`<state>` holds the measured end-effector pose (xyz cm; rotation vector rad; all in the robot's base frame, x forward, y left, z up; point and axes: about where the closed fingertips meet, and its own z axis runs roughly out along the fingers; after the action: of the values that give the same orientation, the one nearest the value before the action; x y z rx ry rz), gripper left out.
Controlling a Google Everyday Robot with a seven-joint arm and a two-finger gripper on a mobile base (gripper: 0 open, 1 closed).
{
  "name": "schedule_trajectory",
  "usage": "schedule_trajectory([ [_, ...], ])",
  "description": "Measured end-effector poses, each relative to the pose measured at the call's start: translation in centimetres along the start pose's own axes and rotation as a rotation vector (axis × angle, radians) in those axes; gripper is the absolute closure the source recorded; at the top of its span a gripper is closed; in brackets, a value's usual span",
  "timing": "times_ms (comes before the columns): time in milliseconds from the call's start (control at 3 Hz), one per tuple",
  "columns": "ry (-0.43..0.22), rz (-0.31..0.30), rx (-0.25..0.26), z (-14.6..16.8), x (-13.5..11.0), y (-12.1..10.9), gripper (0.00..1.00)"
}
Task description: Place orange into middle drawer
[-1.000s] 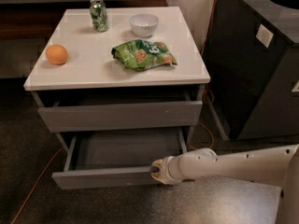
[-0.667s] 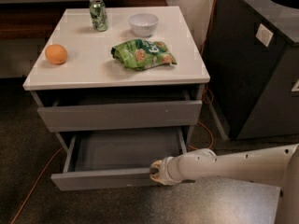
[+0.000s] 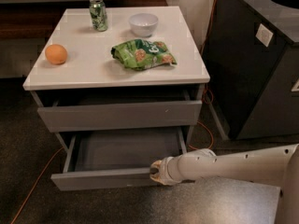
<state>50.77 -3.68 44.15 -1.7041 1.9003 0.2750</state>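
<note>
Your claw [image 3: 156,171] sat low in the frame, just right of centre, up against the front panel of the middle drawer [image 3: 103,179], and I could not tell whether it was clenched on that edge or released. The drawer stood pulled out, grey inside showing, so the opening looked done. The orange [image 3: 56,54] lay at the left edge of the white surface [image 3: 93,76], well apart from your claw and ungrasped. By my reckoning, you had the pick-up and the drop into the drawer left to do.
</note>
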Motion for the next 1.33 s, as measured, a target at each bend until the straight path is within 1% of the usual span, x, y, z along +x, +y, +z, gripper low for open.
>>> schedule_trajectory([
  [333, 0.0, 0.0, 0.0, 0.0, 0.0, 0.0, 1.0],
  [667, 0.0, 0.0, 0.0, -0.03, -0.02, 0.0, 0.82],
  [1000, 0.0, 0.0, 0.0, -0.03, -0.02, 0.0, 0.59],
  [1333, 0.0, 0.0, 0.0, -0.03, -0.03, 0.01, 0.28],
])
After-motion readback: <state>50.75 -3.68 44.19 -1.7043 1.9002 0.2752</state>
